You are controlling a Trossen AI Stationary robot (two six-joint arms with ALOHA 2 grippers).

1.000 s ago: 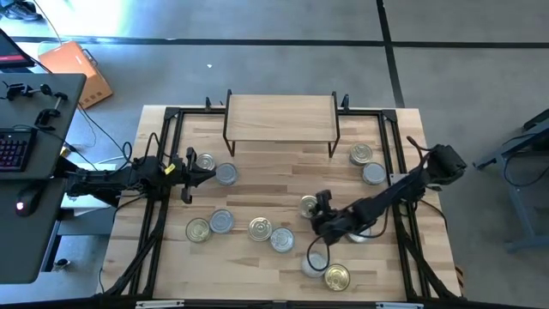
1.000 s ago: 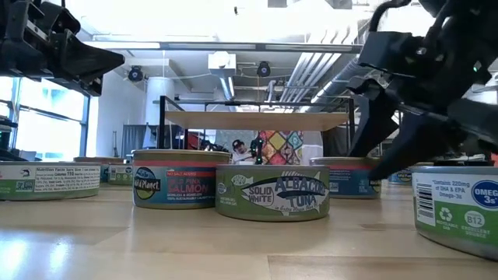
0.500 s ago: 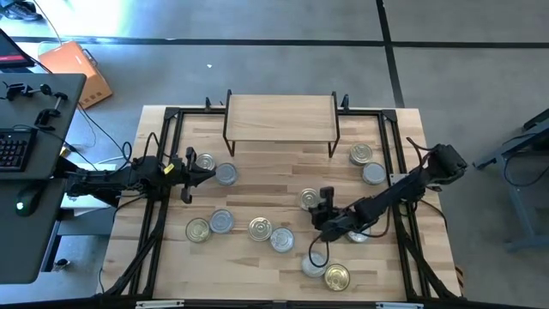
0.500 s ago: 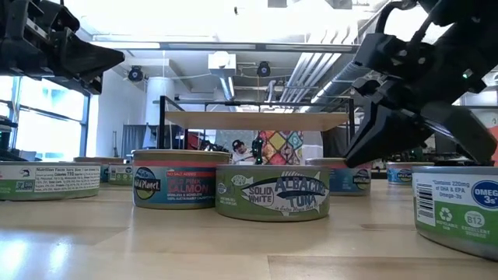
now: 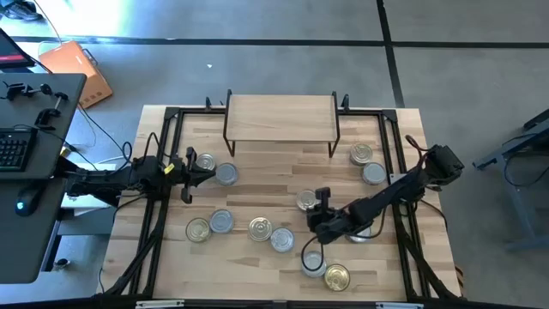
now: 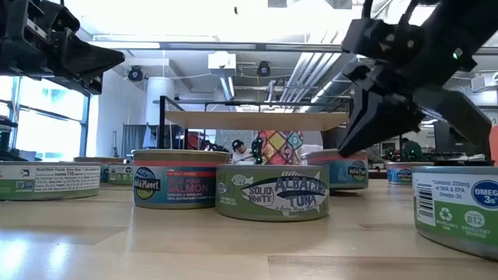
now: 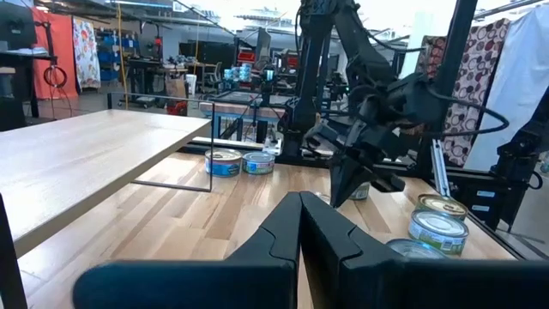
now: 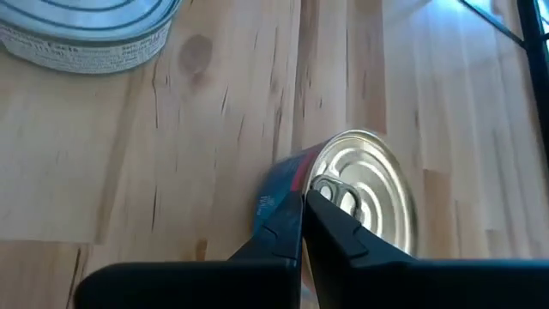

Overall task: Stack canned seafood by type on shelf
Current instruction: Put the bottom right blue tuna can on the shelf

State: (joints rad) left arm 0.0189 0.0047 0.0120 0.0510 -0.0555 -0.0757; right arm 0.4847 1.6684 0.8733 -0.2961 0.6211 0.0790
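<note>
floor (image 5: 257,69) – grey concrete | desk (image 5: 34,172) – dark, keyboard (image 5: 12,150) on it | ceiling ducts (image 6: 299,70) | windows (image 6: 47,124) – bright

Twelve tins (image 5: 221,222), one shelf (image 5: 280,118), two arms (image 5: 386,196)

The right arm reaches in from about 3 o'clock toward the middle of the bench, bent at the elbow, its end effector (image 5: 319,202) low with the two fingers pressed together. The left arm lies stretched from 9 o'clock, its end effector (image 5: 206,171) pointing toward 3 o'clock, fingers (image 7: 300,225) closed against each other.
</note>
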